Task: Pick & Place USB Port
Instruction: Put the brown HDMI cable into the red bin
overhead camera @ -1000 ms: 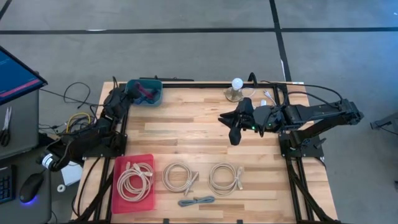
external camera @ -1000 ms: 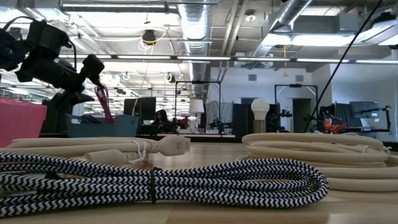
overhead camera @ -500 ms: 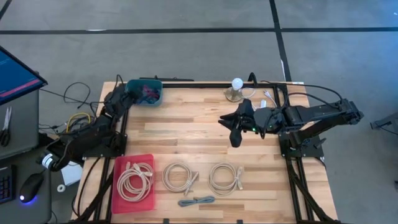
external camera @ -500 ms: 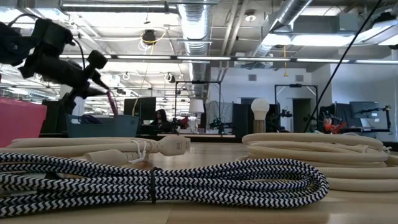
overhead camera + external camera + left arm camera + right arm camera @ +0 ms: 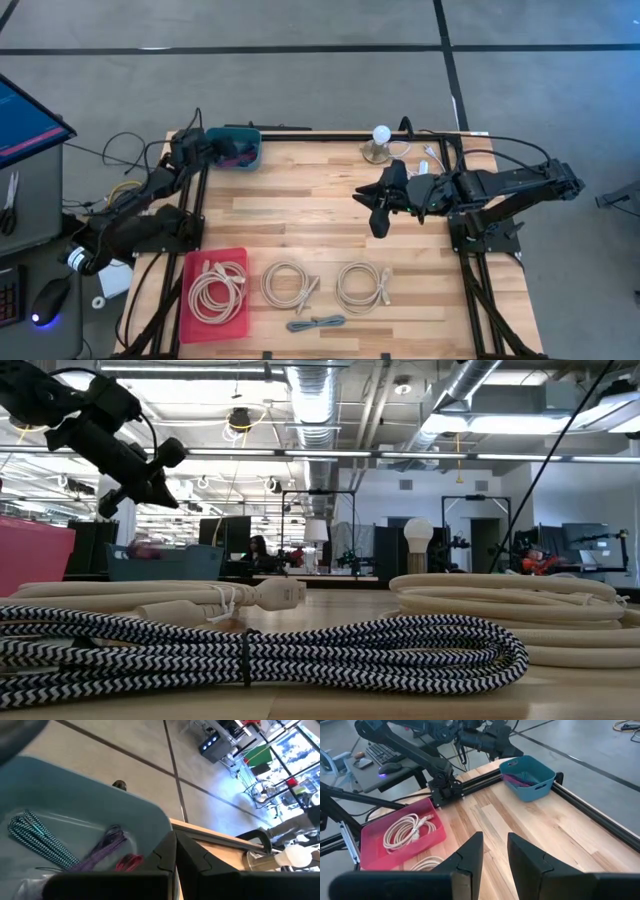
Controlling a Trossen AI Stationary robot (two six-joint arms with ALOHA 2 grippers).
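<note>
With its fingers pressed together on nothing, the left gripper [image 5: 207,147] hangs at nine o'clock of the teal plastic bin [image 5: 249,160] holding braided cables [image 5: 35,841], one placement seemingly done, while three cream coiled cables [image 5: 290,283] and a grey one wait, the empty right gripper [image 5: 372,200] part-open mid-table.

Your right wrist camera looks across the wooden table [image 5: 560,827].
You see a blue bin [image 5: 527,777] holding cables, a pink tray [image 5: 402,834] with a coiled white cable [image 5: 409,828], and the other arm [image 5: 425,750] beyond.
</note>
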